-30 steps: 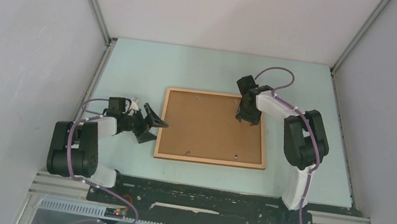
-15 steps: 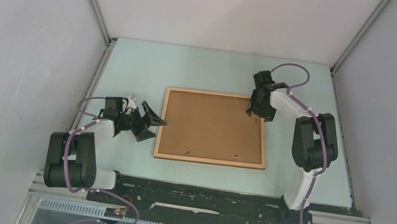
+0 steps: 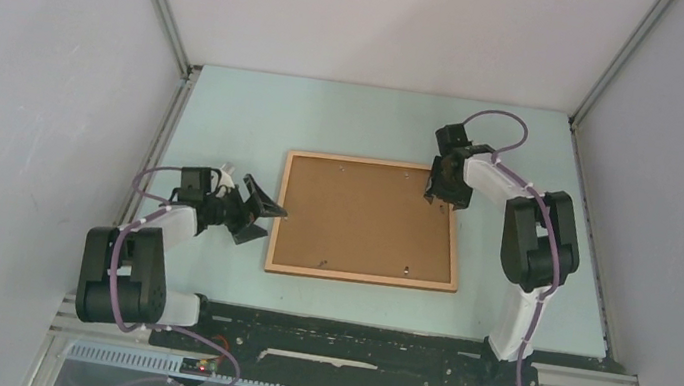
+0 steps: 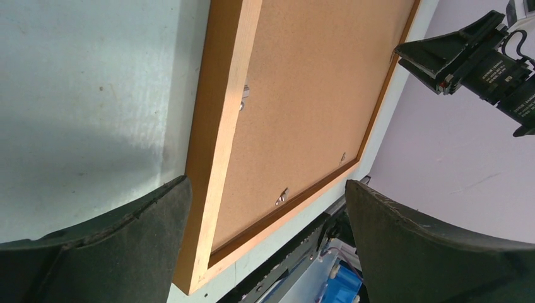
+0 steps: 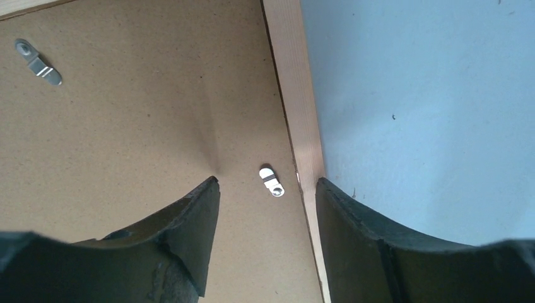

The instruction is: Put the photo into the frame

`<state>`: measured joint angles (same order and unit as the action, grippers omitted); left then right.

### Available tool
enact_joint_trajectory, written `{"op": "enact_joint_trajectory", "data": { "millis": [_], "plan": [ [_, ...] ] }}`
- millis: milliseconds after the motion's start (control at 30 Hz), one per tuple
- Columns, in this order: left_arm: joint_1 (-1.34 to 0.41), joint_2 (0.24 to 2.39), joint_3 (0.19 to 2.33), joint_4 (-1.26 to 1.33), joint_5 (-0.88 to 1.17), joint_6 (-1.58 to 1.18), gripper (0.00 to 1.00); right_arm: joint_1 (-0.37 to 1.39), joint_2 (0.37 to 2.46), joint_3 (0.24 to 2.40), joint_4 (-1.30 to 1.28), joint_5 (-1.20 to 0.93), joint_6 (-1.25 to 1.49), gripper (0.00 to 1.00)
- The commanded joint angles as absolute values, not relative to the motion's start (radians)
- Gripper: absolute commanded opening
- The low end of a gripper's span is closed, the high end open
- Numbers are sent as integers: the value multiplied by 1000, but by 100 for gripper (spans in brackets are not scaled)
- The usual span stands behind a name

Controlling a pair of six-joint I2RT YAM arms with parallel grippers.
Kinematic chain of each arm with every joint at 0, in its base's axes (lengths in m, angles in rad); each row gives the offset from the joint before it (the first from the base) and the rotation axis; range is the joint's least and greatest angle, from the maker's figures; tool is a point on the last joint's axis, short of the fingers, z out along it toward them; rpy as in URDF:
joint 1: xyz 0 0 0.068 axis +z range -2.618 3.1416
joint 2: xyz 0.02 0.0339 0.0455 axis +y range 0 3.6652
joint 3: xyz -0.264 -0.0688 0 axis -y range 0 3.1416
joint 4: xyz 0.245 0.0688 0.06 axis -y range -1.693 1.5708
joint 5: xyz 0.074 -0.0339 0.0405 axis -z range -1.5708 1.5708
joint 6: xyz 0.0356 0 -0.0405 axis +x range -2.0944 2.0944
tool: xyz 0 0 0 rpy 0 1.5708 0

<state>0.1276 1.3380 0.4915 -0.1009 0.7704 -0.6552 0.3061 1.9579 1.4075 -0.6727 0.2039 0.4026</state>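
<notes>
Frame (image 3: 361, 277) lies back-up in the middle of the table (image 3: 237, 118), backing board (image 3: 365, 218) in it. Left gripper (image 3: 275, 224) reaches in low at its 9 o'clock, jaws wide open. Right gripper (image 3: 441, 195) points down over the 1 o'clock corner, jaws apart with a metal clip (image 5: 272, 181) between them.

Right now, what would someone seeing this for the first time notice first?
The frame lies back-up mid-table, brown backing board showing. The right gripper hovers open over a metal clip at its far right corner; the left gripper is open beside its left edge.
</notes>
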Motion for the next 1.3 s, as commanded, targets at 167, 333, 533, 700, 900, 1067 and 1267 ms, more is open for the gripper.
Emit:
{"op": "enact_joint_trajectory", "data": {
  "millis": [167, 333, 533, 700, 900, 1067, 1267],
  "plan": [
    [148, 1345, 480, -96, 771, -642, 99, 284, 1959, 1343, -649, 200, 373, 62],
    [155, 1352, 479, -88, 779, -647, 99, 269, 1911, 1318, -642, 196, 357, 65],
    [167, 1351, 476, -80, 789, -652, 99, 264, 1908, 1316, -661, 208, 360, 65],
    [170, 1353, 476, -77, 792, -656, 99, 263, 1883, 1310, -668, 208, 361, 65],
    [173, 1344, 474, -73, 792, -657, 99, 261, 1863, 1309, -676, 209, 360, 67],
    [177, 1350, 474, -71, 798, -658, 100, 243, 1893, 1310, -646, 189, 352, 66],
    [183, 1347, 474, -71, 796, -658, 99, 228, 1930, 1324, -630, 164, 360, 60]
  ]
}}
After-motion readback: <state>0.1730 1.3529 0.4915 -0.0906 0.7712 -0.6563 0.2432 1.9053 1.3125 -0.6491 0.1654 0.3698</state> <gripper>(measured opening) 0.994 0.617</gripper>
